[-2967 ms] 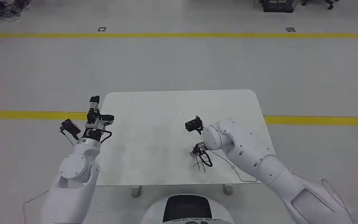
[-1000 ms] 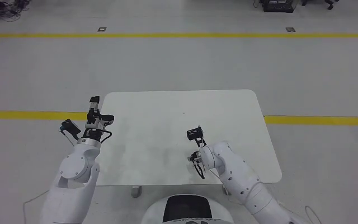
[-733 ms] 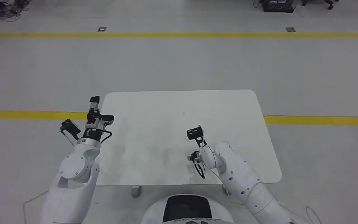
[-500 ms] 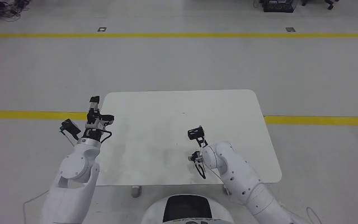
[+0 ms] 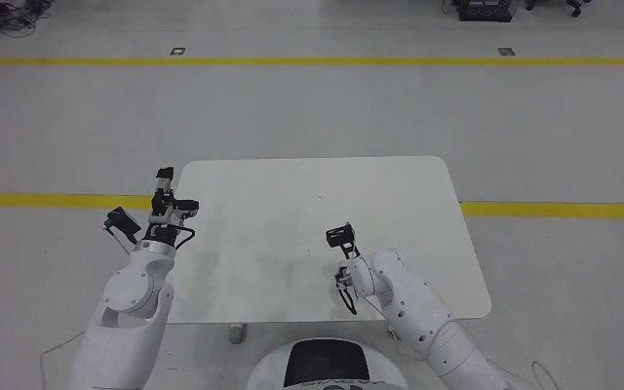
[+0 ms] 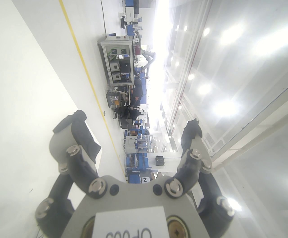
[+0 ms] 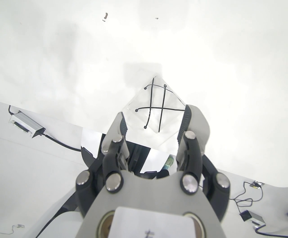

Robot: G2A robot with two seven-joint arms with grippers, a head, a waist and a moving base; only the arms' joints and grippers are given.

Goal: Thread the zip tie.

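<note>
Right hand [image 7: 154, 115] is closing around a clear packet [image 7: 139, 101]. Its fingers are standing well apart, and each ribbed pad [image 7: 184, 121] is sitting at an opposite edge of the packet, which is spanning the gap from pad to pad. Black zip ties [image 7: 160, 109] are lying crossed inside. The count is hard to settle, since the strands are overlapping and the plastic is creasing and catching glare. The whole packet is lying on the counter [image 7: 67, 56]. Two small dark specks [image 7: 104, 16] are sitting on the counter farther off.

In the top view the right hand [image 5: 343, 285] is sitting lower centre of the frame, over the near strip of the counter [image 5: 292, 195]. The zip ties [image 5: 346, 297] are not showing there. The clear plastic is too faint to make out there.

Left hand [image 6: 135, 119] is gaping wide, gripping nothing and touching nothing, and pointing away from the counter toward the room. In the top view it [image 5: 172, 195] is hovering at the counter's left edge, middle left of the frame.

A white sticker [image 6: 126, 222] is sitting at the base of each hand. Both are being cut off by the frame edge, so the print is running incomplete, and on the left hand it is also upside down.
</note>
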